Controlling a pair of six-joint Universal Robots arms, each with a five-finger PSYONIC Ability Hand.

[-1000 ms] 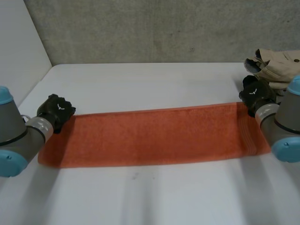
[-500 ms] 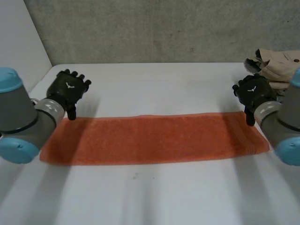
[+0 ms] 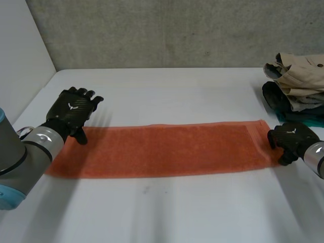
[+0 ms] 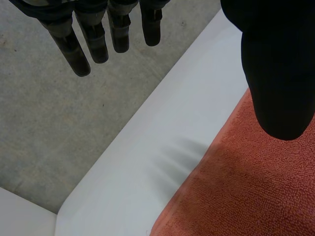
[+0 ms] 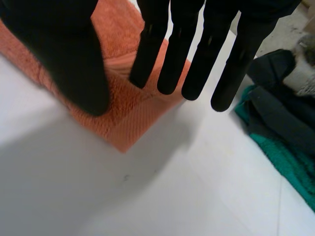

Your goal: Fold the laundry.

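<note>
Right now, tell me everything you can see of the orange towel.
The orange towel is terry-looking cloth, a long narrow strip lying flat across the white table, with a woven band near its right end. The left robot hand is open at its far left corner, the right robot hand open over its right end; neither grips it.

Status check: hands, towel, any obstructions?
Left hand open, at far left corner of orange terry towel. Right hand open at its right end. Towel flat, unheld. Pile of beige and dark clothes beside right hand, off the towel.
</note>
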